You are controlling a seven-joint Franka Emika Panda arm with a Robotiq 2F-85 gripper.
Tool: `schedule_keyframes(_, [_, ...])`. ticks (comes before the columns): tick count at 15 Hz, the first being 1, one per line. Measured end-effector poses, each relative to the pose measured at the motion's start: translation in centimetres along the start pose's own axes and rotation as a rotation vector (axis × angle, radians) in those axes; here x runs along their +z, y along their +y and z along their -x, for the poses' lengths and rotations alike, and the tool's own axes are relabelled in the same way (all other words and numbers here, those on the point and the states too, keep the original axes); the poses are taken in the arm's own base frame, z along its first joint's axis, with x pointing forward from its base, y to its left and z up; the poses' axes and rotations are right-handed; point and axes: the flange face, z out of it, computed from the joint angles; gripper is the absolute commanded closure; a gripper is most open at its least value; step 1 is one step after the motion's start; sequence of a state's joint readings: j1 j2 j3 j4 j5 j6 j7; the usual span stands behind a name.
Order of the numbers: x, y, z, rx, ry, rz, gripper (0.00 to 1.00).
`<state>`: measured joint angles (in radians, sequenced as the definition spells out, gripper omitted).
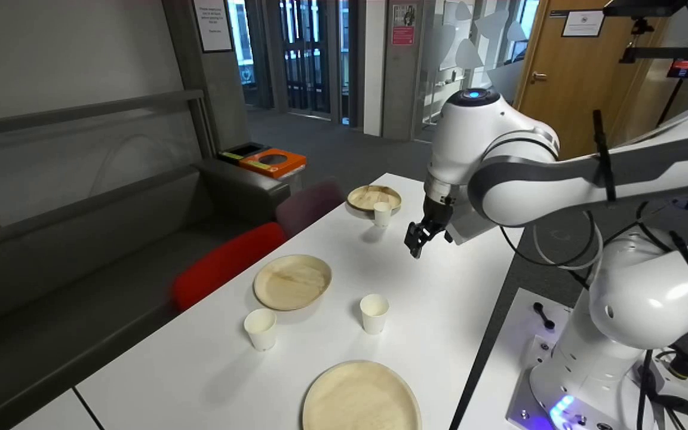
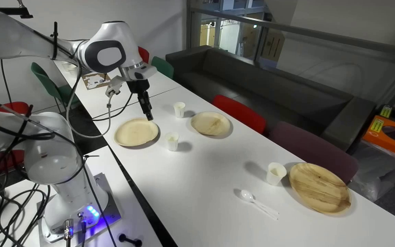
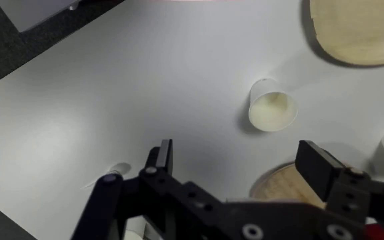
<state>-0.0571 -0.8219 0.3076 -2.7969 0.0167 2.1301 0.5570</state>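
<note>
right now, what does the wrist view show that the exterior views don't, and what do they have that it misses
Only the wrist view: no extra object that I can make out, just a close look at the fingers, standing apart with nothing gripped.
Only the exterior views: the white arm, the dark sofa and the orange lid near it.
Both share: the white table, white cups and tan plates.
</note>
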Motion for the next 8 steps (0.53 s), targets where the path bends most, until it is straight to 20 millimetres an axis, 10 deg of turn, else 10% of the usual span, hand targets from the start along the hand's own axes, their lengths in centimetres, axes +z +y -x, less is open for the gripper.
schedule_keyframes(8, [3.4, 10.0, -10.8, 0.360, 0.073, -0.123, 0.00])
